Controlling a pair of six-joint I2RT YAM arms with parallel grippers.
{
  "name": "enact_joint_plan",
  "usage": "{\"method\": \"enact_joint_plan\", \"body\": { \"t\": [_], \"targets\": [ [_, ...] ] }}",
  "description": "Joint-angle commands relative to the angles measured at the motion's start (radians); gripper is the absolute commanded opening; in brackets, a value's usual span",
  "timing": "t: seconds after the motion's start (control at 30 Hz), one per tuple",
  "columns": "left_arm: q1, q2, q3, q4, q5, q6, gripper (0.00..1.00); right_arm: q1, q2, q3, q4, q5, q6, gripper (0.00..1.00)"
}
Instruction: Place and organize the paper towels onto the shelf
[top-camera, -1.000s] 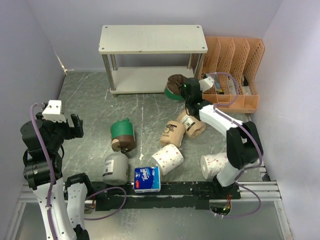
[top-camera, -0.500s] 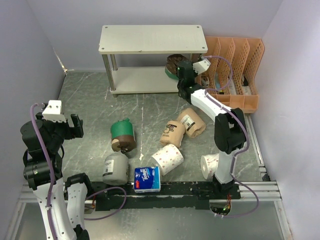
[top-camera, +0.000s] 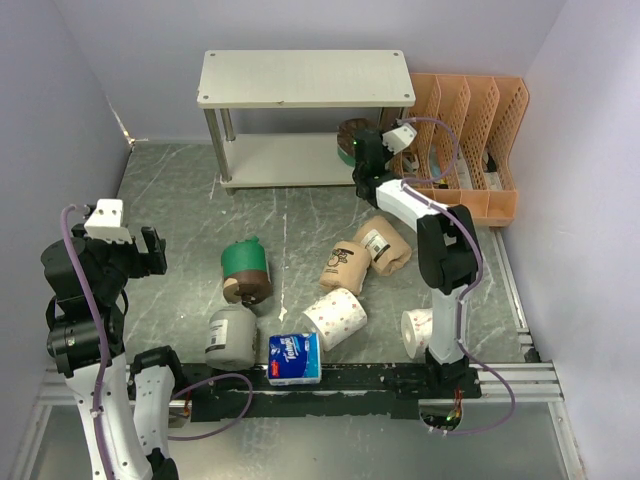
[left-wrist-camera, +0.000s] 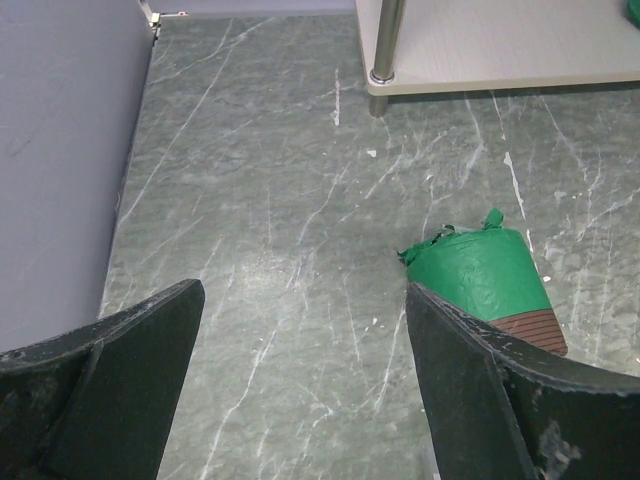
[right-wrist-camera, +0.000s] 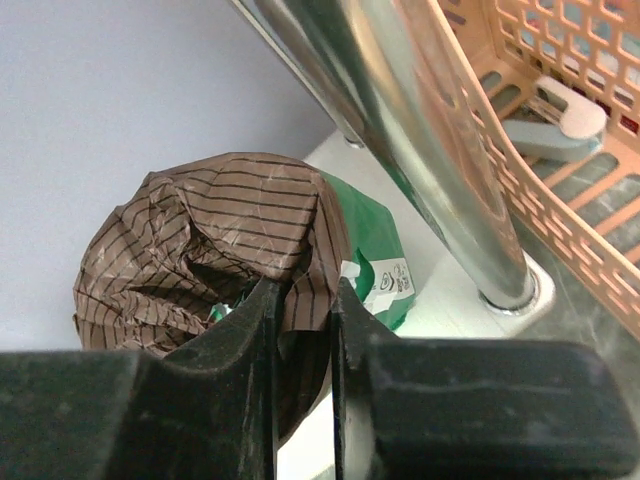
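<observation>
The off-white two-tier shelf stands at the back. My right gripper is shut on the wrapper of a brown-and-green roll at the right end of the lower board. In the right wrist view the fingers pinch the striped brown wrap of this roll, beside the silver shelf leg. My left gripper is open and empty at the left. Its wrist view shows a second brown-and-green roll on the floor ahead of its right finger.
On the floor lie the second brown-and-green roll, a grey roll, a blue-and-white pack, two dotted white rolls and two tan rolls. The orange organizer stands right of the shelf.
My right gripper has carried the brown-and-green roll farther back at the lower board's right end. The left arm has not moved.
</observation>
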Motion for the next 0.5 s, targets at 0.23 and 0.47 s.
{"method": "enact_joint_plan", "body": {
  "t": [0.23,0.47],
  "targets": [
    [0.005,0.004,-0.004,0.03,-0.012,-0.007,0.94,-0.031,-0.171,-0.206,0.257,-0.102,-0.013,0.97],
    [0.005,0.011,-0.005,0.032,-0.021,-0.011,0.94,-0.012,-0.345,-0.417,0.289,-0.173,0.063,1.0]
  ]
}}
